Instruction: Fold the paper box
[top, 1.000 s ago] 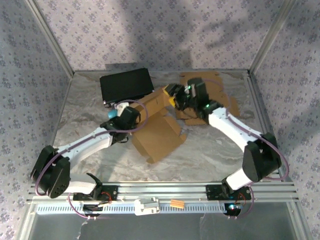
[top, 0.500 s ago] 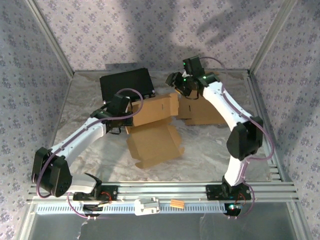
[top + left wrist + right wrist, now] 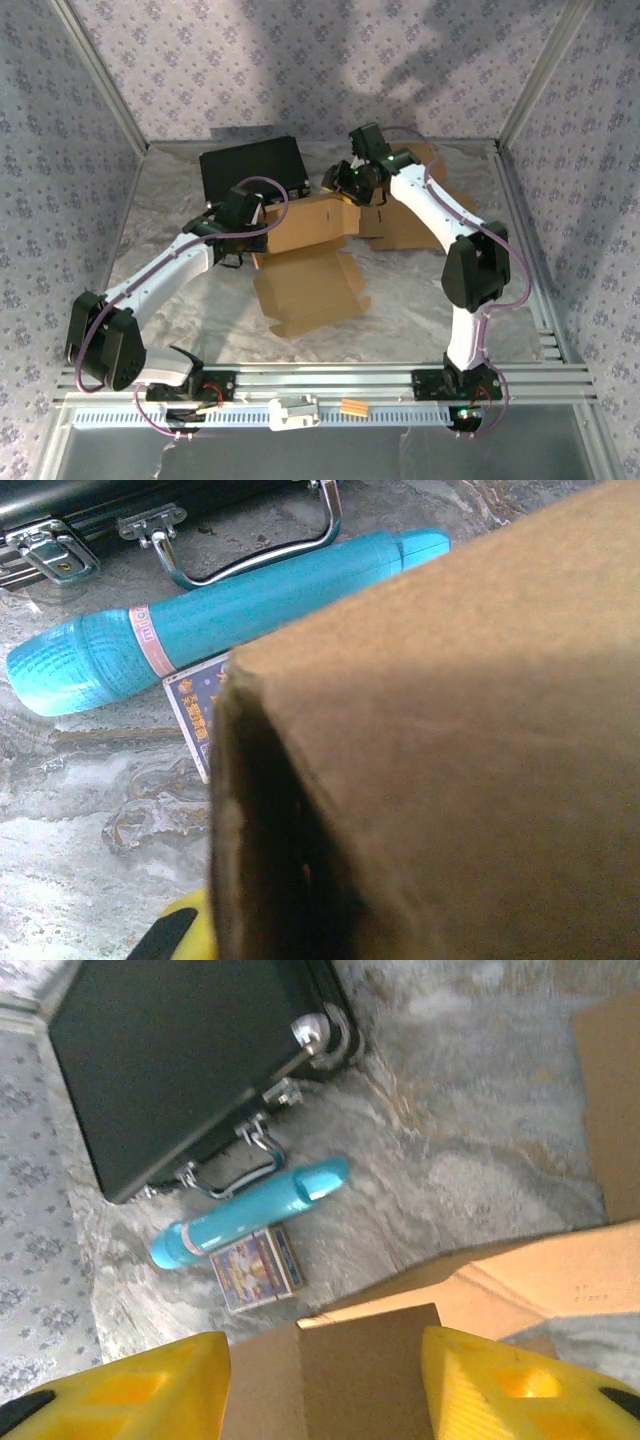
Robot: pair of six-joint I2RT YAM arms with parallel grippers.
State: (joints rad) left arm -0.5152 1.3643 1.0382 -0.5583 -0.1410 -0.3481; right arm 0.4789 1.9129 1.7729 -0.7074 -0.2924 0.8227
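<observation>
Cardboard paper box (image 3: 305,262): left gripper (image 3: 243,222) clamped on its end wall; right gripper (image 3: 325,1375) spread astride a flap (image 3: 372,1345). Best centre it before closing, then bend along crease.

The left arm (image 3: 160,275) reaches from its base at the near left, up and to the right, its long white link slanting toward the middle. Its wrist is bent over, and the left pincer (image 3: 252,232) is closed on the left edge of the box (image 3: 305,222). In the left wrist view one yellow finger (image 3: 175,935) peeks out at the bottom edge.

The right arm (image 3: 430,205) rises from its base at the near right to a dark elbow, then stretches far back and to the left. The right pincer (image 3: 340,183) points left, with its jaws standing well apart. In its own view both yellow fingers (image 3: 130,1385) frame the bottom corners.
</observation>
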